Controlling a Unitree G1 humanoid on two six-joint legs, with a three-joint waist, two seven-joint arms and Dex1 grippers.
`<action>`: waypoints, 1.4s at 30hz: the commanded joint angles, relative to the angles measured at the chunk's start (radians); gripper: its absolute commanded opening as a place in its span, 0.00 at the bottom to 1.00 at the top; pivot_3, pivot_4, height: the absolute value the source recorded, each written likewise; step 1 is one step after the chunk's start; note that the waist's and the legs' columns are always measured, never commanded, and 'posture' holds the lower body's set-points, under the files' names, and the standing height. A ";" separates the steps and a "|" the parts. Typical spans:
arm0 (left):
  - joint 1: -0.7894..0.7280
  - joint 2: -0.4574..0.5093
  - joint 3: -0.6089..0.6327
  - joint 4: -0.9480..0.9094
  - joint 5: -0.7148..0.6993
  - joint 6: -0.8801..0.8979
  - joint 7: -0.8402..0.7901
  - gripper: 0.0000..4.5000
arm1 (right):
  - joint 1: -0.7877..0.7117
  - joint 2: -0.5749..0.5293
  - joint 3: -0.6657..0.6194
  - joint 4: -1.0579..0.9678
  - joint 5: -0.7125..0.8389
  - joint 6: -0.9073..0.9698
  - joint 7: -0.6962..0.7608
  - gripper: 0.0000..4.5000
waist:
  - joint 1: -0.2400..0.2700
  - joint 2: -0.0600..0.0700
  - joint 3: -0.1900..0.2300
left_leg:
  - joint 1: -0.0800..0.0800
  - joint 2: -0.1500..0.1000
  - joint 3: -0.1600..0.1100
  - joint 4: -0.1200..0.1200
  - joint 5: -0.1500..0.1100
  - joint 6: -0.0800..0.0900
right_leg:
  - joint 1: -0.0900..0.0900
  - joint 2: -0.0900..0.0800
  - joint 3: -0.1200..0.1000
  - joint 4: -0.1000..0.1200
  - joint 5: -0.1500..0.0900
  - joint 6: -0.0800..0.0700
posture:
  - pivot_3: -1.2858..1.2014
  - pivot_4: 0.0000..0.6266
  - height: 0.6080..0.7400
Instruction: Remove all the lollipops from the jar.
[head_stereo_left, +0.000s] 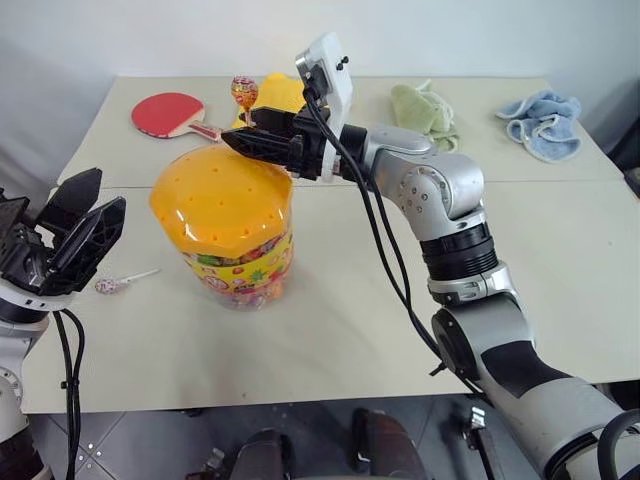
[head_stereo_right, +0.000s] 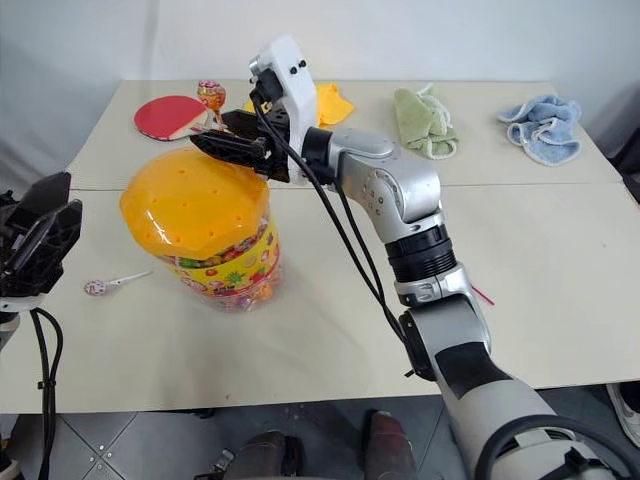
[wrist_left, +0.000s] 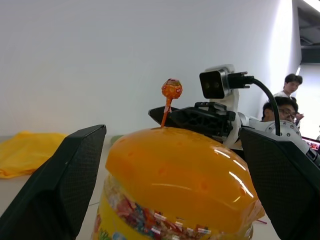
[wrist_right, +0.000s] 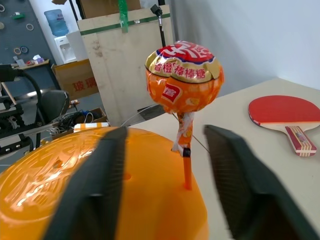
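One orange lollipop (wrist_right: 184, 75) with Chinese lettering stands between the right gripper (wrist_right: 165, 185)'s spread fingers, left gripper (head_stereo_left: 75, 235) spread

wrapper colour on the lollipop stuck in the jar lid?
Orange with a red-and-gold top: lollipop, clearest in the right wrist view.

Beneath the black right hand (head_stereo_left: 240, 140), the jar (head_stereo_left: 235, 235) has an orange dotted lid and yellow fruit-print label. The lollipop (wrist_right: 184, 77) between its fingers is orange, gold and red.
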 joint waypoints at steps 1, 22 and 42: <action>-0.013 0.008 0.007 -0.041 -0.058 0.006 0.005 1.00 | -0.019 0.014 -0.020 -0.012 -0.002 -0.020 0.008 0.25 | -0.002 0.000 0.000 | 0.000 0.000 0.000 0.000 0.000 0.000 | 0.000 0.000 0.000 0.000 0.000 0.000 | 0.52 0.24 1.00; 0.026 0.285 -0.109 -0.051 0.023 0.106 -0.378 1.00 | 0.231 -0.735 -0.141 -0.179 0.020 0.238 0.265 0.01 | 0.025 0.000 0.001 | -0.002 -0.001 0.002 -0.004 0.000 0.000 | 0.000 0.000 0.000 -0.008 0.000 0.000 | 0.52 0.24 1.00; -0.052 0.314 -0.105 0.047 0.093 0.112 -0.442 1.00 | 0.825 -0.972 -0.209 -0.097 -0.165 0.003 0.285 0.39 | 0.034 0.003 0.002 | 0.001 0.002 0.017 -0.001 0.000 0.001 | -0.002 0.001 0.008 -0.012 0.000 0.000 | 0.52 0.24 1.00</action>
